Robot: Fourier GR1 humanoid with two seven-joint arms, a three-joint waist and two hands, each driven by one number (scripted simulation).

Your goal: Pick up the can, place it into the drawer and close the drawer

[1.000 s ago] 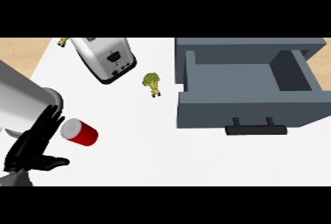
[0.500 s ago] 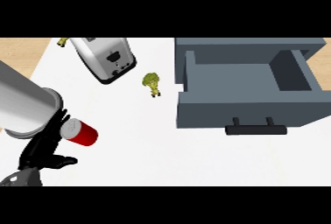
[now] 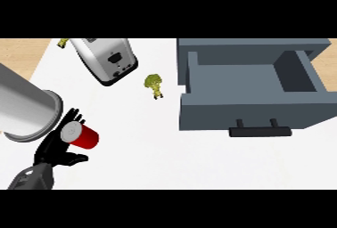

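The red can (image 3: 80,135) stood upright at the counter's left, well apart from the open drawer (image 3: 250,91), with the left hand (image 3: 54,150) open beside it; judged light, rigid, slippery, best gripped mid-body.

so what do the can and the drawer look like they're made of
The can looks like metal: its end is dull silver and its side glossy red, maybe paint or a label. The drawer is flat matte blue-grey all over with a black handle; painted metal or plastic, cannot tell which.
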